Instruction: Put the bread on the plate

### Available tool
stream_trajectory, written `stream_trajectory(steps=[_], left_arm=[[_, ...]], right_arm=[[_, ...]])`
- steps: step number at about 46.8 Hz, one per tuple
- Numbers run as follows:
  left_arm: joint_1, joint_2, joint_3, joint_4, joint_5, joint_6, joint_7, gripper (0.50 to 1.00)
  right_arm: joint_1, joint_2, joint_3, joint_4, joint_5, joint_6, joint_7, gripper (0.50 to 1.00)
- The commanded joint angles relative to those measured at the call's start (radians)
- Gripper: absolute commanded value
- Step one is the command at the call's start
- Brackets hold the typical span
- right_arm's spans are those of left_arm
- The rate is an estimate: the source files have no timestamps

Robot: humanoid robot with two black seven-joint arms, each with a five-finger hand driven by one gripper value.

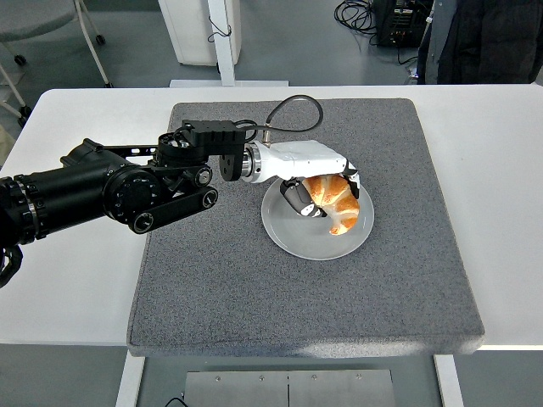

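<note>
A golden croissant (336, 201) lies over the silver plate (293, 233) in the middle of the grey mat. My left arm reaches in from the left edge, and its white hand (321, 193) is over the plate with its fingers curled around the upper part of the croissant. The croissant's lower tip sticks out below the hand and looks to touch the plate. My right arm is out of view.
The grey mat (297, 297) covers the middle of the white table (68, 280). A black cable (293, 106) loops up from the hand's wrist. Dark cloth hangs at the top right beyond the table.
</note>
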State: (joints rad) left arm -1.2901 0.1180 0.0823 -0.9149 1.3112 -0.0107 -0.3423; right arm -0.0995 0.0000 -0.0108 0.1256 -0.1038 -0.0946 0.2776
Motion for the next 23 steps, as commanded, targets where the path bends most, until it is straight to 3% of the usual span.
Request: stream_trajectory(steps=[1,23], left_arm=[[0.009,0.005,0.0,0.002,0.0,0.003,0.0,0.5],[0.06,0.023,0.0,0.014,0.0,0.038,-0.003,0.5]], right_arm=[[0.0,0.0,0.0,0.0,0.0,0.001,-0.001,1.0],[0.0,0.0,0.0,0.0,0.0,0.001,0.0,1.0]])
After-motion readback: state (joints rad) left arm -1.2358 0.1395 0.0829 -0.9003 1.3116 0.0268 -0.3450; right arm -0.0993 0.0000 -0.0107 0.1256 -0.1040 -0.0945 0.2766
